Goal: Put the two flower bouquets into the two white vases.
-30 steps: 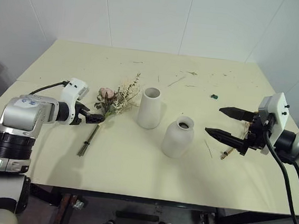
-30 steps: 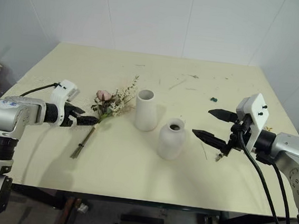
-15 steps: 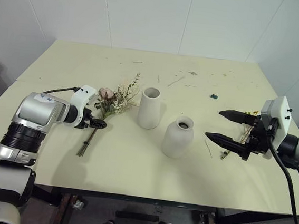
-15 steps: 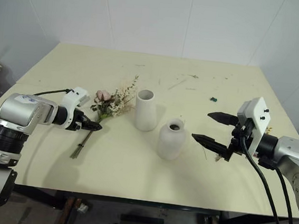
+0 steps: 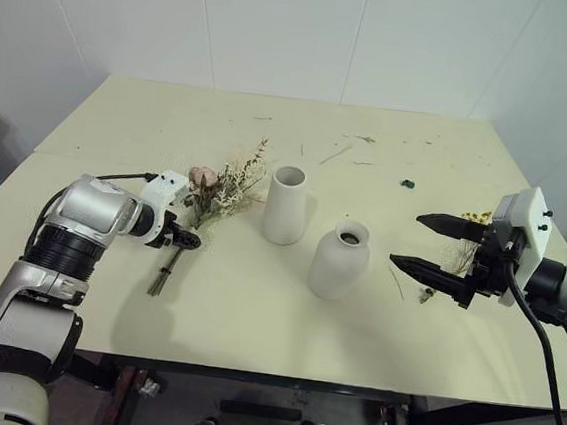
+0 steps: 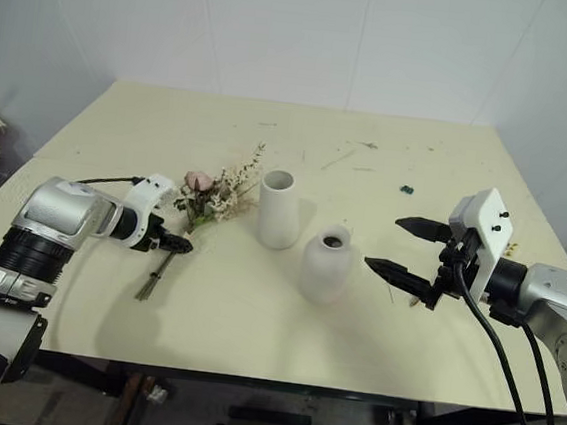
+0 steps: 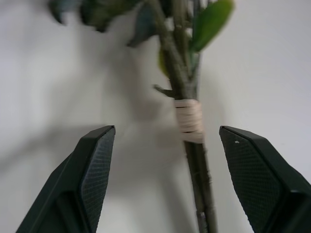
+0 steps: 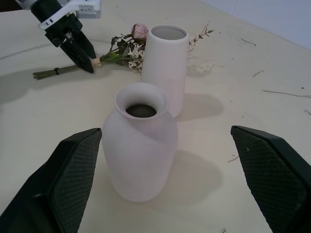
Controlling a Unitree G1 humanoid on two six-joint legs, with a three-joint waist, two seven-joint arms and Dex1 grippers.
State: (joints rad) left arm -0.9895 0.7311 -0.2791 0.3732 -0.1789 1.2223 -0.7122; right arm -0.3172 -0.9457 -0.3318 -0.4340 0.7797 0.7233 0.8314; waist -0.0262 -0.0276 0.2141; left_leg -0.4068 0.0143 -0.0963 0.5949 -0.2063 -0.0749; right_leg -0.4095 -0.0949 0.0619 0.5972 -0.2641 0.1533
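Your left gripper (image 5: 188,241) sits left of centre in the head view, jaws apart, straddling the rose bouquet's (image 5: 215,192) taped stems without touching. The blooms lie just up-right of it. Your right gripper (image 5: 427,246), wide open, holds nothing; the yellow sprig (image 5: 461,252) lies behind it.

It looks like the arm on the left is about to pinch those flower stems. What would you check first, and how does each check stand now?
1. Left pincer open: ok, both fingers stand apart.
2. Rose bouquet stems between those fingers: ok, the taped stems lie in the gap, nearer one finger.
3. Stems gripped: not ok, neither finger touches them.
4. Tall vase upright, mouth free: ok.
5. Bulbous vase upright, mouth free: ok.
6. Right pincer open, apart from both vases: ok.
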